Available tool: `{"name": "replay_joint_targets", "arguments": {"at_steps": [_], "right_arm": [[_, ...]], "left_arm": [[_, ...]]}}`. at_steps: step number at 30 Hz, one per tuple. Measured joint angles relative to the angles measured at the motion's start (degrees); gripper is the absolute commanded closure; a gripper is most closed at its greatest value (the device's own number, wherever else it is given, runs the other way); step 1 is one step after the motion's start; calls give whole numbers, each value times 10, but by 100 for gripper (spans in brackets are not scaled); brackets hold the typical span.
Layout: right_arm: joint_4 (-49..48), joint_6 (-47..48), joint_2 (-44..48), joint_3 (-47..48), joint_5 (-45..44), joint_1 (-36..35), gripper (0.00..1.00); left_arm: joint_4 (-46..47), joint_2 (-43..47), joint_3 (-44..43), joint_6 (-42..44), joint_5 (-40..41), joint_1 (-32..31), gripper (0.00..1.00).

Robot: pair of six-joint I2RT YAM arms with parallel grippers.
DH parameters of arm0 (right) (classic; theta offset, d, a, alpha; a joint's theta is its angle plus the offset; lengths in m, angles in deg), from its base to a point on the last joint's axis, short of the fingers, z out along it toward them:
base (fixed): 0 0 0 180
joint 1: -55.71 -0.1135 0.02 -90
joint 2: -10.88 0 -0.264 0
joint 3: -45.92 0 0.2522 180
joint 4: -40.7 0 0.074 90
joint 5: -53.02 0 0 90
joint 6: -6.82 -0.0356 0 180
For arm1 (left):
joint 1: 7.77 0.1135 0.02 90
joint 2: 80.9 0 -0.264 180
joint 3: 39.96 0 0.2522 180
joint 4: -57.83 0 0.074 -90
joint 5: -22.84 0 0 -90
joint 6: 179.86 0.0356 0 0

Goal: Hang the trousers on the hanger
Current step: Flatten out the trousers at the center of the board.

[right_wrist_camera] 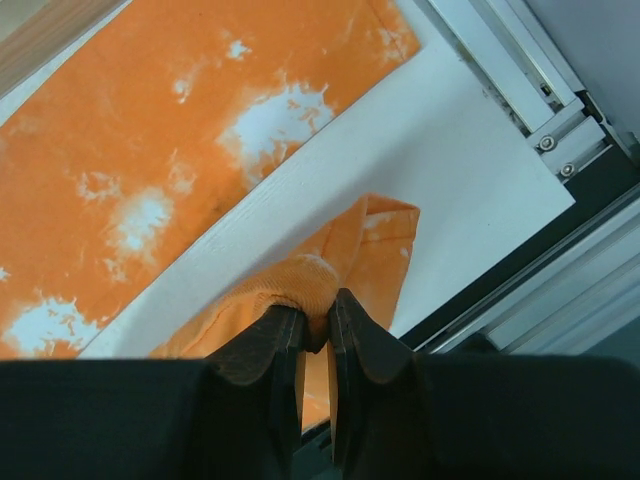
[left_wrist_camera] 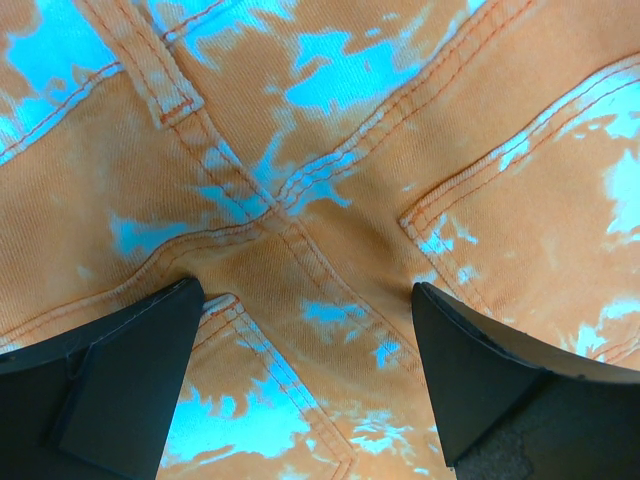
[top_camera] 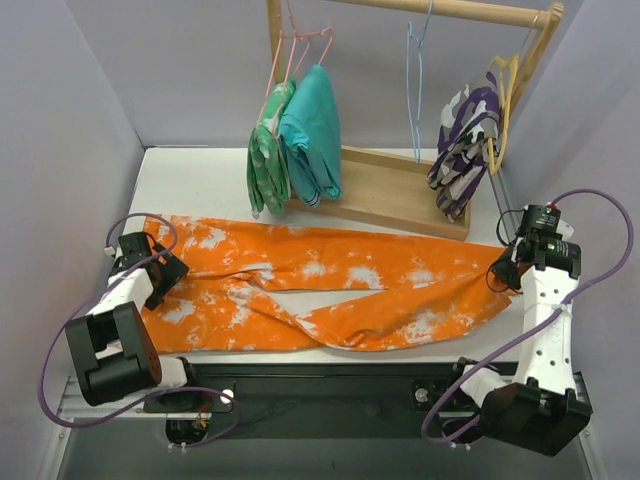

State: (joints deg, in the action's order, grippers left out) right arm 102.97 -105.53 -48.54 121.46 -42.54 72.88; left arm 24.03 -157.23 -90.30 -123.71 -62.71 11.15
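Your right gripper [right_wrist_camera: 315, 322] is pinched shut on a fold of the trousers [top_camera: 330, 290] near 1 leg's cuff, your left gripper [left_wrist_camera: 308, 292] hangs spread wide over their seat seam, and all but the lifted leg lies on the table [top_camera: 200, 185], well apart from the hanger [top_camera: 415, 95].

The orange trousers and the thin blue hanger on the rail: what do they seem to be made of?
The trousers look like sturdy woven cloth, probably cotton denim, with a matte finish. The left wrist view shows diagonal twill ribs and double-stitched seams. The hanger is very thin and smooth, likely coated wire or slim plastic. It is too small to tell which.
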Motion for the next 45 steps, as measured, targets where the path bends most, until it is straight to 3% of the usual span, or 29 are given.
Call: {"name": "replay_joint_targets", "arguments": {"at_steps": [4,6,7,10,12,18,28,36,45], "right_arm": [[8,1,-42,24,0,26,97],[16,0,-60,33,1,49,89],[19,0,-68,35,4,63,64],[26,0,-90,36,16,95,24],[25,0,-108,38,34,107,18],[17,-48,-114,7,106,105,22],[-35,-143,-86,-205,173,105,32],[-115,-173,-122,-244,169,105,48],[-156,-194,-212,-226,125,72,54]], "left_arm": [[19,-33,-23,2,-7,0,3],[24,-49,-37,3,-14,0,2],[27,-57,-44,3,-18,0,3],[33,-80,-64,5,-31,0,3],[40,-91,-74,8,-38,1,3],[42,-98,-84,10,-57,0,3],[42,-95,-85,9,-64,-1,2],[31,-59,-85,18,-65,-2,3],[25,-51,-85,20,-65,-5,3]]}}
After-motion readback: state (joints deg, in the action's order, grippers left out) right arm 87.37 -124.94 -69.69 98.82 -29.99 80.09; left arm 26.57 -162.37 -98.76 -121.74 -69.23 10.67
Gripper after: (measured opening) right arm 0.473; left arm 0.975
